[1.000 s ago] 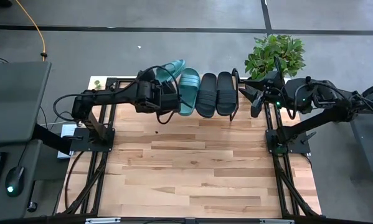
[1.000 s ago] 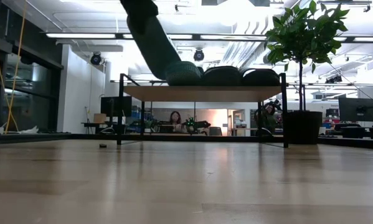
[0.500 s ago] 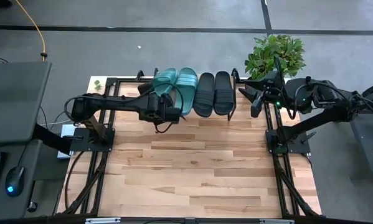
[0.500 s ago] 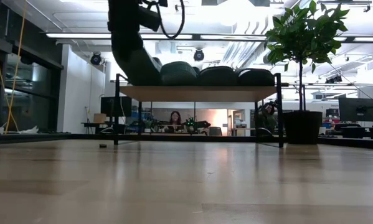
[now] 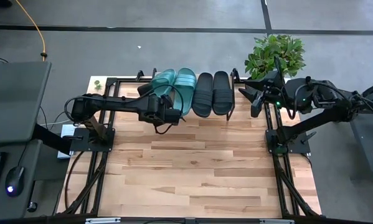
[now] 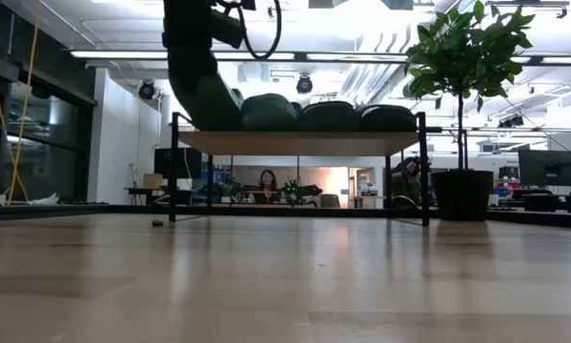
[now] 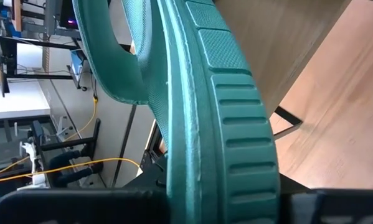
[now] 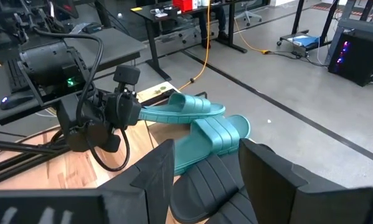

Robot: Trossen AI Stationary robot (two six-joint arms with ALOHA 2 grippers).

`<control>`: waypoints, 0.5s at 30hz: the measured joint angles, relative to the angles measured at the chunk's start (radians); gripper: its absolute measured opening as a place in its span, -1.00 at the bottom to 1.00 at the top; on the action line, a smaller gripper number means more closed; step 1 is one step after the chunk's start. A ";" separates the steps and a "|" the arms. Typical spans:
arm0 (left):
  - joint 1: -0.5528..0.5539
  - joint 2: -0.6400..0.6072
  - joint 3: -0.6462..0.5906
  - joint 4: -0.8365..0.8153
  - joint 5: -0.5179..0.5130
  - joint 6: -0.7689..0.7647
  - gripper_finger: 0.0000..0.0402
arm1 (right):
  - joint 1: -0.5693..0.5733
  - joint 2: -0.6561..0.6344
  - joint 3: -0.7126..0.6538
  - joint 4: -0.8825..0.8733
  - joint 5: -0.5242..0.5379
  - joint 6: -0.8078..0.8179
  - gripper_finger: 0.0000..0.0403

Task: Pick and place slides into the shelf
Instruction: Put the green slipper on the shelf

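Note:
The shelf [image 6: 295,143] stands at the table's far edge. On its board lie a teal slide [image 5: 186,88] and two black slides [image 5: 203,93] [image 5: 220,92], side by side. My left gripper [image 5: 169,107] is shut on a second teal slide [image 5: 163,84] over the shelf's left end, angled beside the first. Whether it rests on the board I cannot tell. My right gripper [image 5: 253,99] hangs open to the right of the shelf, holding nothing. My left gripper pinches the teal slide's heel end [image 7: 223,180] between its two fingers, one on the strap side and one on the ribbed sole side. The fingers come from the near left, slanting down, along the slide. The slide's toe end [image 8: 211,109] points toward the far edge.
A potted plant [image 5: 274,55] stands just right of the shelf, behind my right arm. The wooden tabletop [image 5: 198,168] lies in front of the shelf. In the low view, people sit in the room beyond the table [image 6: 268,181].
My left gripper has come down and toward the table's near-left, still shut on the teal slide. The slide, first raised and tipped above the shelf, now lies lower beside the other teal slide. The shelf and its slides have slid a little toward the table's left.

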State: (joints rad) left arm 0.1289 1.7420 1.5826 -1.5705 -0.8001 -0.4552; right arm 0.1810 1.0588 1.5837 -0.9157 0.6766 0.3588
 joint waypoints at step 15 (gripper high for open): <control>-0.001 0.000 0.049 0.118 0.106 0.035 0.07 | 0.000 0.000 0.000 0.016 -0.020 0.007 -0.16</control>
State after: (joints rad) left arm 0.1284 1.7424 1.6315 -1.4525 -0.6940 -0.4199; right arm 0.1811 1.0592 1.5833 -0.9001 0.6563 0.3656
